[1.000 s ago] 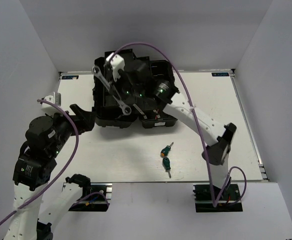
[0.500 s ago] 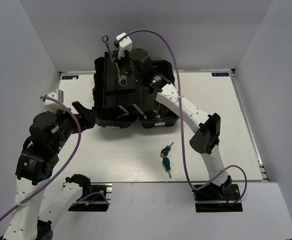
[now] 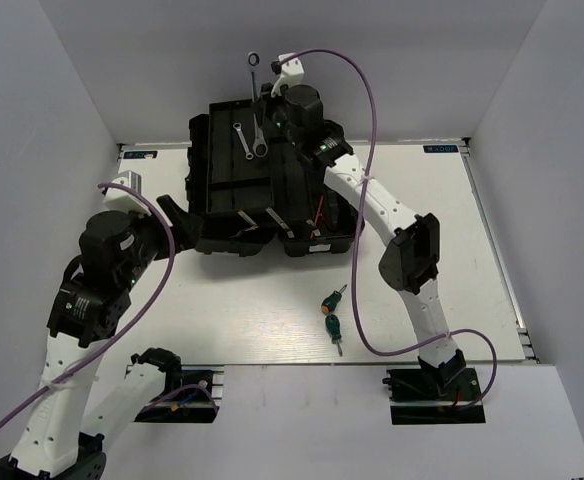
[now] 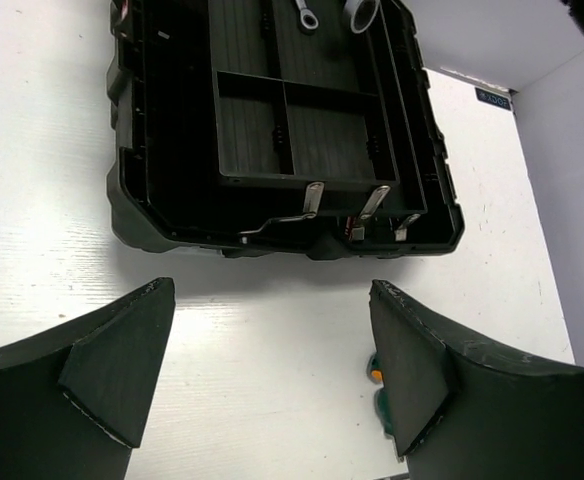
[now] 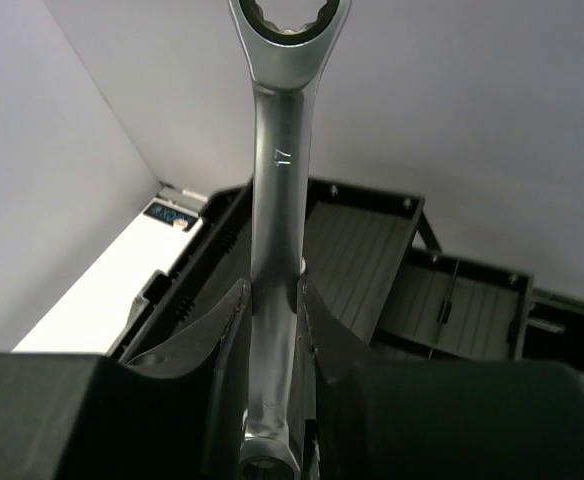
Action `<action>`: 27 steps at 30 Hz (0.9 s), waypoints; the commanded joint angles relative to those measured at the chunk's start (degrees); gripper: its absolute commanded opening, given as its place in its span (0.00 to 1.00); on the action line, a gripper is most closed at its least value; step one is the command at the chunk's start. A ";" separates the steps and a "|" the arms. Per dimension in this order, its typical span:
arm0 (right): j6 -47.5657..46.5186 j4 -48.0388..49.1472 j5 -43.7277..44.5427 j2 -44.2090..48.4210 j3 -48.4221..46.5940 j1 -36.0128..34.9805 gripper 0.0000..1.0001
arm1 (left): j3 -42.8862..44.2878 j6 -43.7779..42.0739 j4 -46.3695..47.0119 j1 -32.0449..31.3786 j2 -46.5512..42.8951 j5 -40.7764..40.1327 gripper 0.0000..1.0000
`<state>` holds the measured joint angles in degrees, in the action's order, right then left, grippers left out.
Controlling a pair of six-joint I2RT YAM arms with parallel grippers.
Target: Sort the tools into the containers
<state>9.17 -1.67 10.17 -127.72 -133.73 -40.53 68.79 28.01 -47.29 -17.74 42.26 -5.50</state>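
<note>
The black toolbox (image 3: pixel 198 190) lies open at the back of the table. My right gripper (image 3: pixel 269 105) is shut on the longer silver wrench (image 3: pixel 256 85) and holds it nearly upright above the toolbox's rear; the right wrist view shows the wrench (image 5: pixel 275 200) clamped between the fingers. The short wrench (image 3: pixel 243 138) lies inside the toolbox. Two green screwdrivers (image 3: pixel 333 312) lie on the table in front of it. My left gripper (image 3: pixel 177 222) is open and empty at the toolbox's left front; the inner tray (image 4: pixel 302 130) lies ahead of it. I cannot make out any hex keys.
White walls close in the table on the left, back and right. Metal latches (image 4: pixel 313 198) stick out at the toolbox's front edge. A purple cable (image 3: pixel 367 200) loops from the right arm over the toolbox's right side. Two screwdrivers peek beside my left gripper's right finger.
My right gripper has carried the longer wrench back and to the right over the toolbox, turning it nearly upright. My left arm has edged a little toward the toolbox.
</note>
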 commanded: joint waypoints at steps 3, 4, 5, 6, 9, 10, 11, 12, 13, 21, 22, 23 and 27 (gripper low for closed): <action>7.87 4.05 -4.19 0.37 -1.89 0.45 0.00 | -2.34 0.91 2.90 0.25 -0.16 3.03 0.89; 8.84 3.87 -5.24 0.28 -1.10 0.63 0.00 | -2.35 0.91 3.42 0.25 0.54 4.43 0.89; 9.81 3.78 -5.69 0.19 -0.92 0.89 0.00 | -2.35 0.91 3.43 0.25 1.15 5.14 0.89; 10.42 3.26 -7.08 -0.07 -0.39 1.07 0.00 | -2.87 0.91 3.43 0.25 1.16 5.67 0.89; 11.57 2.20 -9.54 -0.16 1.36 1.25 0.00 | -3.58 0.91 4.75 0.25 1.16 6.20 0.89; 11.66 1.85 -9.56 -0.07 1.80 1.25 0.02 | -4.10 0.91 4.75 0.25 0.64 6.20 0.89; 11.57 1.85 -9.56 -0.16 2.07 1.16 0.06 | -4.11 0.91 4.75 0.25 0.63 6.20 0.89; 11.40 1.85 -11.73 -0.59 2.85 1.25 0.15 | -4.11 0.91 4.75 0.25 0.63 6.20 0.89; 11.31 -0.15 -12.28 0.10 3.21 1.42 0.21 | -4.11 0.91 4.75 0.25 0.63 6.20 0.89; 8.32 -1.93 -13.60 0.63 3.39 2.04 0.43 | -5.77 0.30 6.67 0.25 1.42 10.41 0.89; 7.28 -1.76 -13.69 0.89 3.39 1.95 0.43 | -5.78 0.29 6.68 0.25 1.42 11.20 0.89; 7.01 -2.10 -13.60 1.16 3.39 2.04 0.43 | -5.78 0.29 7.29 0.25 2.38 11.73 0.89; 4.99 -2.37 -13.17 4.31 4.26 2.30 0.44 | -6.39 -0.85 9.40 0.25 5.02 15.06 0.88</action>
<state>16.78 -5.13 -2.83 -129.19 -129.86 -38.61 63.31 28.25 -40.58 -17.74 45.56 5.41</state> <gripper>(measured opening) 0.440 0.891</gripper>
